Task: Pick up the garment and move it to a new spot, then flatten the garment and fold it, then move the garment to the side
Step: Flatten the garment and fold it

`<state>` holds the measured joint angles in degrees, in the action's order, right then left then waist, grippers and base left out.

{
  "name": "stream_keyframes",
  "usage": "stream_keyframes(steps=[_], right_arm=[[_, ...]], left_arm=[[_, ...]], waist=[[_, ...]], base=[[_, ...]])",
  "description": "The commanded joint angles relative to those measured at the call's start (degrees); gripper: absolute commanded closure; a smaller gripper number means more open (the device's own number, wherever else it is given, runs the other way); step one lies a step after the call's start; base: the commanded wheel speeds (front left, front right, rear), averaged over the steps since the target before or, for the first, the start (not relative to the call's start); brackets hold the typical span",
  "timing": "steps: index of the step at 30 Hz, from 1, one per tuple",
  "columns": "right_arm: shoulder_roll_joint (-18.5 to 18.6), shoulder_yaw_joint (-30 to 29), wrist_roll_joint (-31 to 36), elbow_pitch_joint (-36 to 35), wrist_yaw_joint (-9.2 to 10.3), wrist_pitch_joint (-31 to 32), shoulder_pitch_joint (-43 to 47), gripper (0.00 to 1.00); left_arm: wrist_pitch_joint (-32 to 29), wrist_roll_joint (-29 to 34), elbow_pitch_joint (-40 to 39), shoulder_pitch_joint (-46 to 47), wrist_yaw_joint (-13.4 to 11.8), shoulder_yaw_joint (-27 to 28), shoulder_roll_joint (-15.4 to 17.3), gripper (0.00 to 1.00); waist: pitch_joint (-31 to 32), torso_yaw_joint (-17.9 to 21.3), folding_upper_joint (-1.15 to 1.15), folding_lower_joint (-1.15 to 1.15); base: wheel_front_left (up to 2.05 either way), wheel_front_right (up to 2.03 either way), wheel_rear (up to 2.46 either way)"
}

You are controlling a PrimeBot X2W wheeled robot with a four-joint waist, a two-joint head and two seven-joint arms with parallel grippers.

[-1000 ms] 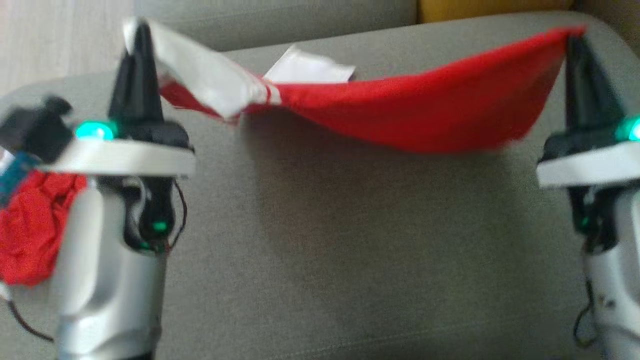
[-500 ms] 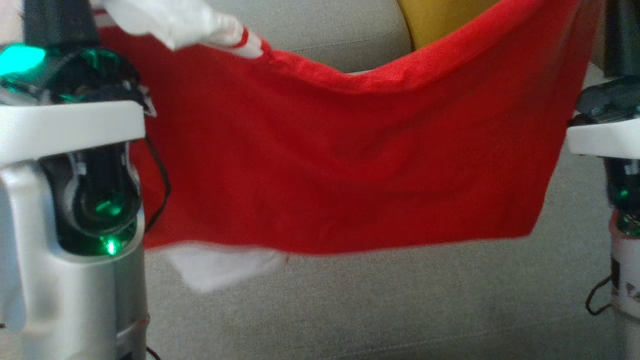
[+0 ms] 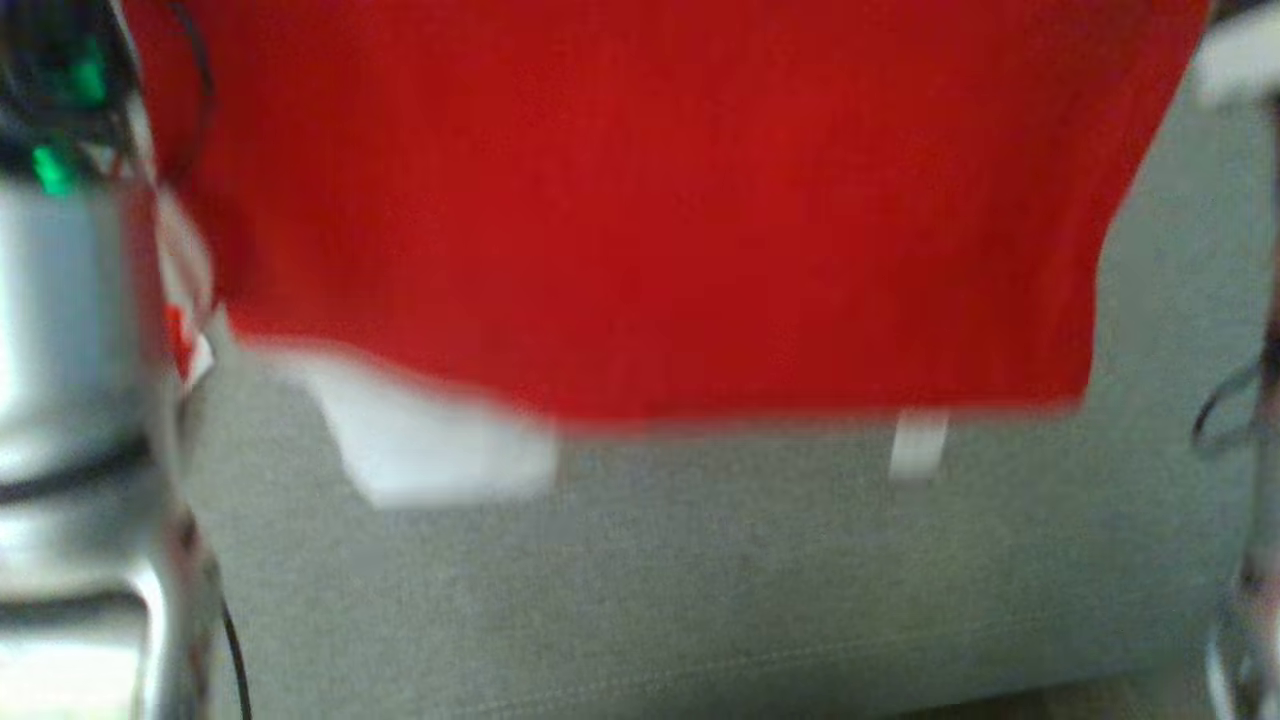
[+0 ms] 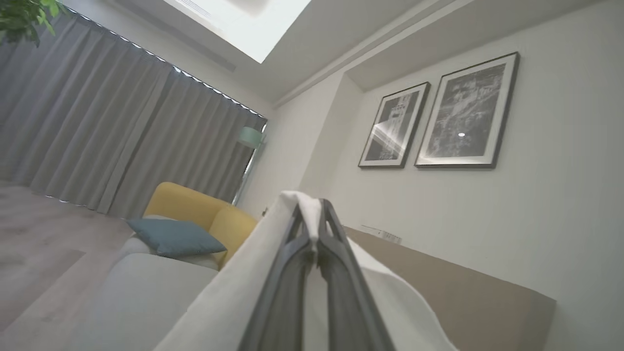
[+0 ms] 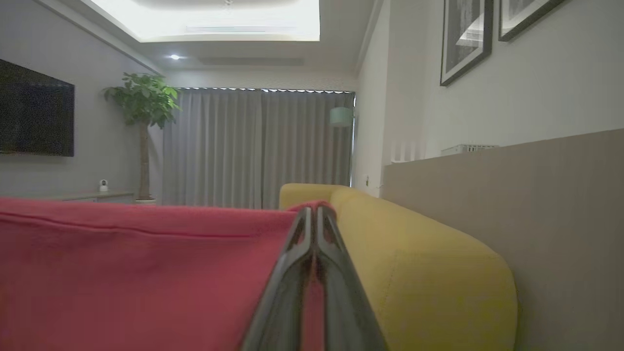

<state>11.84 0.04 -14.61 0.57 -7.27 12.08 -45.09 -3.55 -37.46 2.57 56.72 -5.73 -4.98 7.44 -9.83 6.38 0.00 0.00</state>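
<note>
I judge the pick-up done. On my left wrist view the left claw [image 4: 312, 204] is pinched tight on a fold of white cloth. On the right wrist view the right claw [image 5: 312, 210] is clamped just as narrow on a red edge. Between them the garment [image 3: 640, 200] hangs in the air as a broad red sheet. Its lower hem is clear of the grey sofa seat [image 3: 700, 600] below, as far as the blurred head view lets me tell. So it is lifted but not yet laid down anywhere. Setting it on a new spot, flattening, folding and moving it aside all seem to me left to do.

The garment's long axis runs side to side, from the left claw across to the right claw, and its face is turned toward my head camera. The white sleeve [image 3: 440, 450] droops below the hem at the lower left, so the white-trimmed end lies toward my left. A small white tag [image 3: 918, 445] dangles under the hem further right. The plain red end runs to the right claw, with the yellow armchair [image 5: 429, 263] beyond it. I cannot make out where the collar sits.
</note>
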Motion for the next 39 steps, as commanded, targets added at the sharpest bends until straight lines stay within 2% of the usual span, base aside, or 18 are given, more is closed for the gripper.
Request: stream_keyframes(steps=[1, 4, 8, 14, 19, 23, 28, 33, 39], right_arm=[[0.7, 1.4, 0.0, 0.6, -0.22, -0.9, -5.2, 1.00], [1.7, 2.8, -1.1, 11.2, -0.22, -3.9, -16.0, 1.00], [4.6, 4.2, 1.1, 23.6, -0.22, -11.4, -29.0, 1.00], [5.6, 3.8, 2.1, 38.2, -0.22, -22.1, -36.9, 1.00], [5.2, 4.9, -1.9, 46.0, -0.22, -25.7, -34.6, 1.00], [3.5, 6.5, -8.0, 49.7, -0.22, -26.6, -29.6, 1.00], [4.5, 13.2, -14.6, 50.7, -0.22, -26.9, -23.1, 1.00], [6.8, 20.3, -18.8, 50.3, -0.22, -26.6, -17.8, 1.00], [10.9, 30.0, -24.9, 48.8, -0.22, -24.3, -10.3, 1.00]], left_arm=[[0.7, 1.1, 0.8, 4.9, 0.9, 1.1, 2.9, 1.00], [3.7, 1.6, 10.3, 14.0, 2.1, 1.8, 3.1, 1.00], [9.4, 2.2, 19.9, 24.4, 4.1, 2.3, 2.9, 1.00], [15.0, 2.1, 29.0, 29.3, 8.5, 0.7, 0.8, 1.00], [17.3, 2.8, 32.6, 25.3, 10.8, -0.9, -0.1, 1.00], [18.1, 4.5, 34.3, 19.0, 12.1, -3.5, -0.3, 1.00], [18.5, 4.5, 34.0, 10.1, 13.0, -5.8, 0.1, 1.00], [18.5, 5.0, 32.4, 2.8, 13.2, -7.7, 1.7, 1.00], [18.3, 3.6, 29.5, -9.1, 13.2, -14.7, 6.4, 1.00]], waist=[[-6.9, -0.7, 0.00, 0.00], [-10.8, -1.5, 0.00, 0.00], [-14.3, -3.6, 0.00, 0.00], [-16.5, -6.6, 0.00, 0.00], [-17.7, -8.0, 0.00, 0.00], [-17.6, -8.3, 0.00, 0.00], [-15.9, -8.3, 0.00, 0.00], [-13.3, -8.2, 0.00, 0.00], [-8.4, -7.8, 0.00, 0.00]], base=[[0.00, 0.00, 0.00], [0.00, 0.00, 0.00], [0.00, 0.00, 0.00], [0.00, 0.00, 0.00], [0.00, 0.00, 0.00], [0.00, 0.00, 0.00], [0.00, 0.00, 0.00], [0.00, 0.00, 0.00], [0.00, 0.00, 0.00]])
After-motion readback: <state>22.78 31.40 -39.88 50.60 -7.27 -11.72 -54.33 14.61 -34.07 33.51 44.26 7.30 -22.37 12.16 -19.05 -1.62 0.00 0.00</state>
